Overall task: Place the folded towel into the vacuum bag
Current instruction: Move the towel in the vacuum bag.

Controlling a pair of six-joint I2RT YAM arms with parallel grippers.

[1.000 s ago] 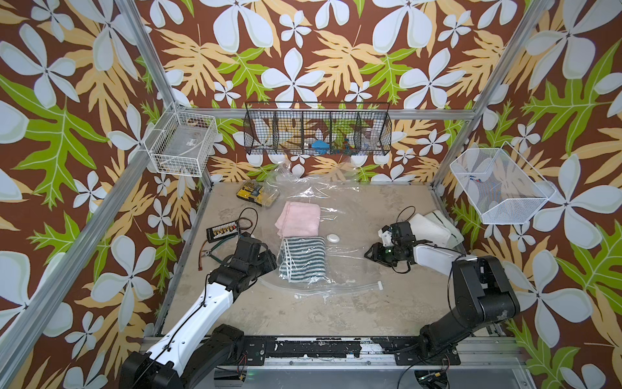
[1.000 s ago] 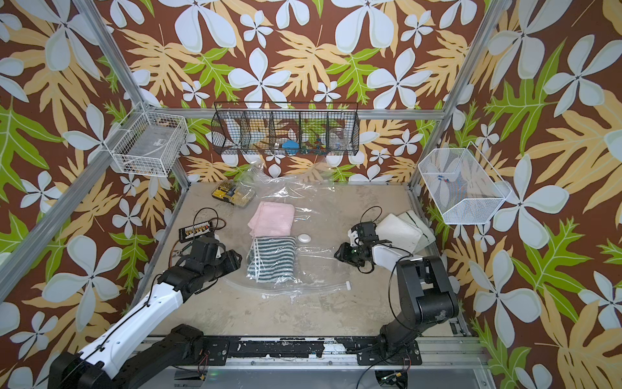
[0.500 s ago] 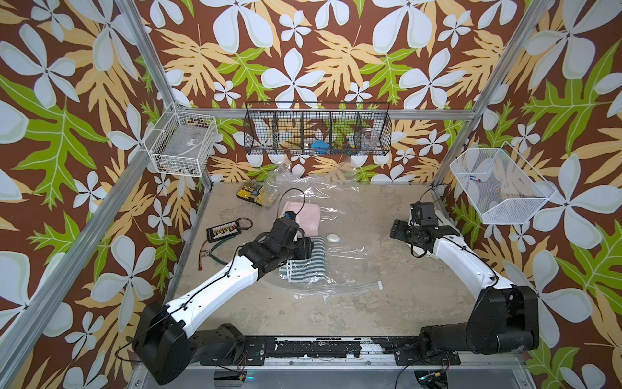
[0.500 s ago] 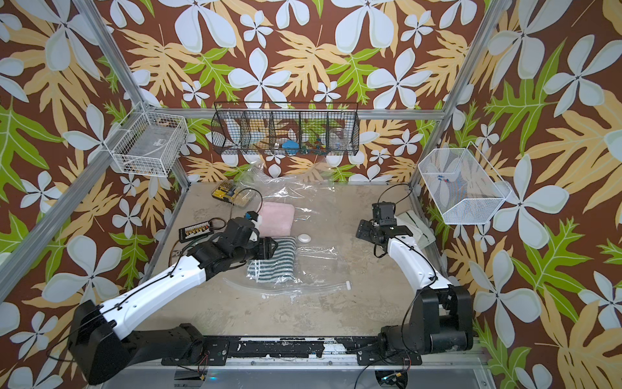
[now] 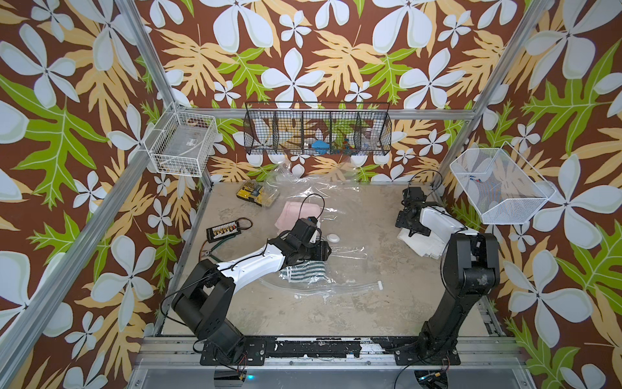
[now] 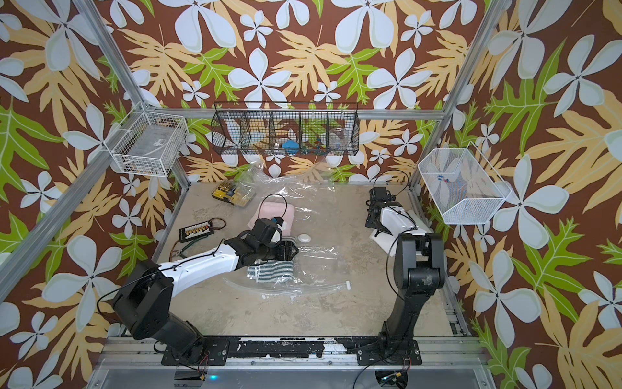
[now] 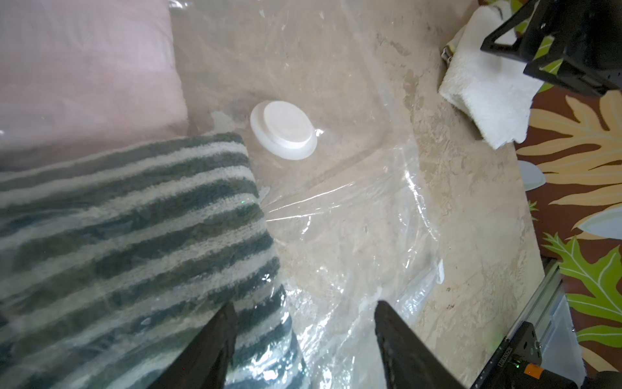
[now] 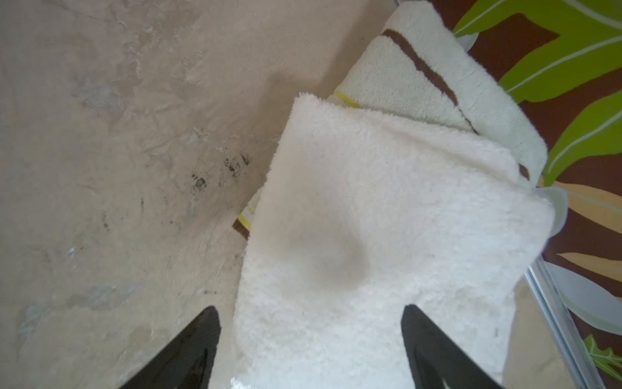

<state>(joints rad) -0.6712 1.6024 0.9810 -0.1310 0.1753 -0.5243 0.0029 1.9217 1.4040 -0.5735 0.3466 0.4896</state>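
the vacuum bag (image 5: pixel 343 256) was seen lying flat across the middle of the table (image 5: pixel 336 313) in both top views, its round white valve cap (image 7: pixel 283 134) facing up and its small white slider (image 5: pixel 380 285) at the end of the zip strip toward the front. a green-and-white striped towel (image 7: pixel 134 219) and a pink towel (image 7: pixel 84 67) were seen under the clear plastic, side by side, the cap just beside the striped one's corner.

the left gripper (image 7: pixel 304 304) was held over the bag with its jaws moderately apart and nothing between them; one finger was over the striped towel's edge, the other over bare plastic. they were not touching the film.

the folded white towel (image 8: pixel 370 219) was found outside the bag, well apart from it at the table's right edge, stacked on a cream towel (image 8: pixel 437 77) with brown and yellow stripes. the right gripper (image 8: pixel 309 308) was poised over it, jaws spread wide and closed on nothing; a shallow dent was visible in the pile.
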